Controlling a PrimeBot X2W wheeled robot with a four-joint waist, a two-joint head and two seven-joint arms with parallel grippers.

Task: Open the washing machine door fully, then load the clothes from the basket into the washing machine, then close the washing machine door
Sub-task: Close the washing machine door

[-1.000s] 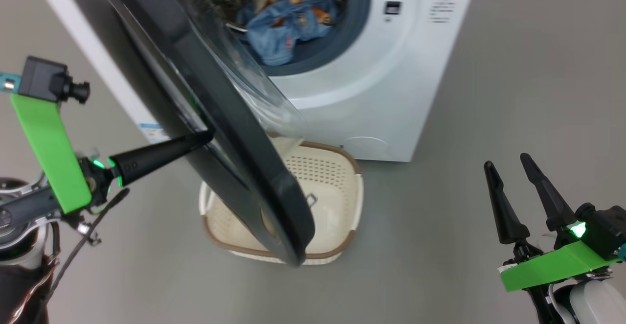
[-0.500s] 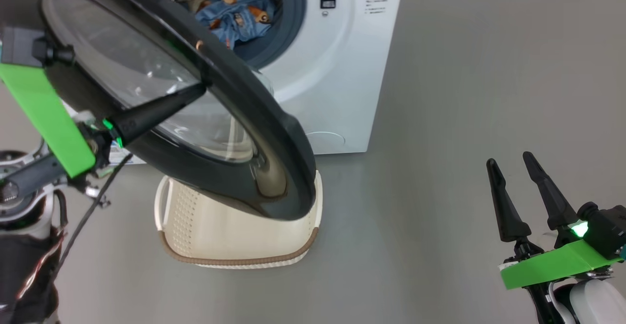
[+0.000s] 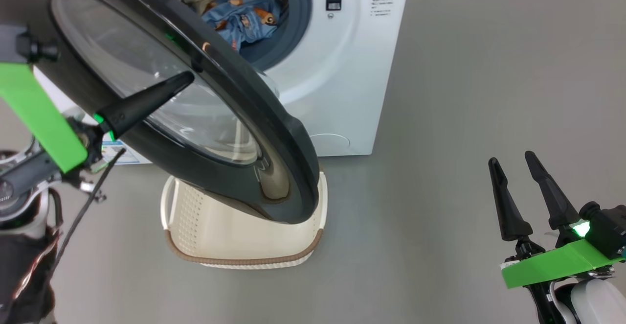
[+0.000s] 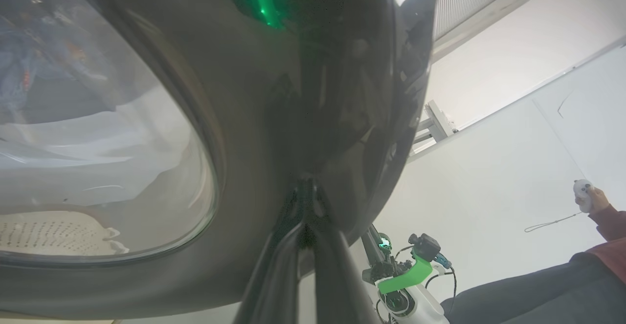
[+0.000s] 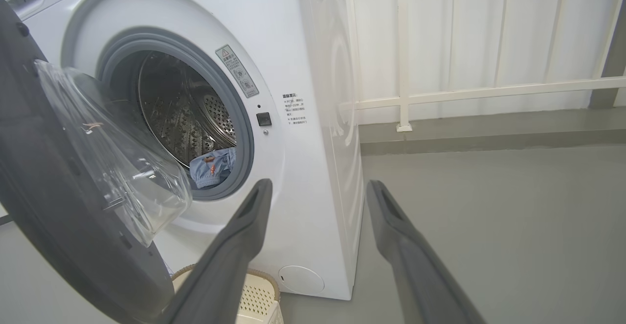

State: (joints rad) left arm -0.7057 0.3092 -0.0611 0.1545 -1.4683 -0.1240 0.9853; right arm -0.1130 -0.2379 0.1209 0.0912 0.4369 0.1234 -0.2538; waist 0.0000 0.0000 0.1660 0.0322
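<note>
White washer (image 3: 342,69), one door (image 3: 205,179), one basket (image 3: 234,238)

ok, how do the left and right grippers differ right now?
Left gripper is shut, tip against the door's black rim; right gripper is open, touching nothing. Left gripper reaches across the door's front; right gripper sits low, off to the side. Both have long dark fingers and green brackets.

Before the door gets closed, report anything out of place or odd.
The clothes lie at the drum's front edge, close to the seal, and might catch as the door shuts. The basket stands upright under the door. Nothing spilled or damaged.
</note>
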